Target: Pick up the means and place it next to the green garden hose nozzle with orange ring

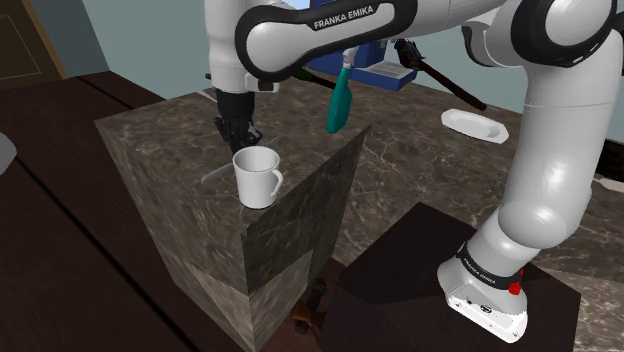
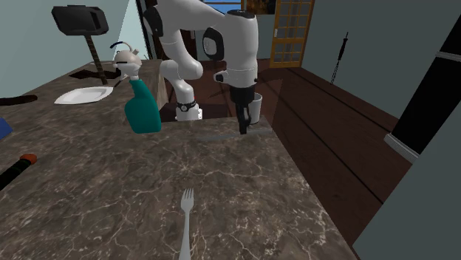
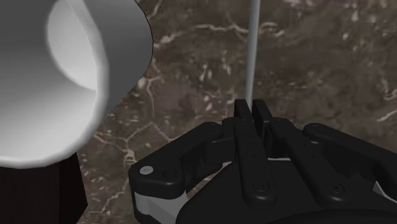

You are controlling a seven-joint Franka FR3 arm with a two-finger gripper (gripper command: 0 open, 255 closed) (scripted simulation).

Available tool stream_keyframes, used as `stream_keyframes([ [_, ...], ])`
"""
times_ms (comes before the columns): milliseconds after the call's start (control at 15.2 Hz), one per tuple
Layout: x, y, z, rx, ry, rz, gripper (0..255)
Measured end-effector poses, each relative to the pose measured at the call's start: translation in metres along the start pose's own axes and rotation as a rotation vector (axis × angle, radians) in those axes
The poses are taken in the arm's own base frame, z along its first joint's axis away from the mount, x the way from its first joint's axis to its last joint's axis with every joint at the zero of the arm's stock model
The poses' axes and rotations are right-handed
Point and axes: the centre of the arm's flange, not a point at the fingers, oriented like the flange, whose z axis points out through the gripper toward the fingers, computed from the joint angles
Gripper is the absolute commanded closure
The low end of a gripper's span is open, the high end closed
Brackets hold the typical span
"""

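A thin pale grey strip (image 3: 254,51) lies flat on the dark marble counter (image 1: 150,140) and runs straight out on both sides of my fingertips. It shows as a grey sliver (image 1: 218,173) beside the mug in the shoulder view. My gripper (image 3: 252,105) points straight down at the counter (image 2: 243,129), with its fingers closed on the middle part of the strip (image 1: 240,148). A dark long thing with an orange ring (image 2: 16,170) lies at the second exterior view's far left, well away from the gripper.
A white mug (image 1: 258,177) stands right beside the gripper near the counter's corner (image 2: 256,105). A teal spray bottle (image 2: 142,111), a white plate (image 2: 83,95) and a big hammer (image 2: 80,21) stand farther off. A grey fork (image 2: 185,221) lies apart.
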Motion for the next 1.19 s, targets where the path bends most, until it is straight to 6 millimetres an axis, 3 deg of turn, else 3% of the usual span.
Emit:
stream_keyframes([
  [1188, -0.005, -0.001, -0.094, 0.000, 0.000, 0.000, 255],
])
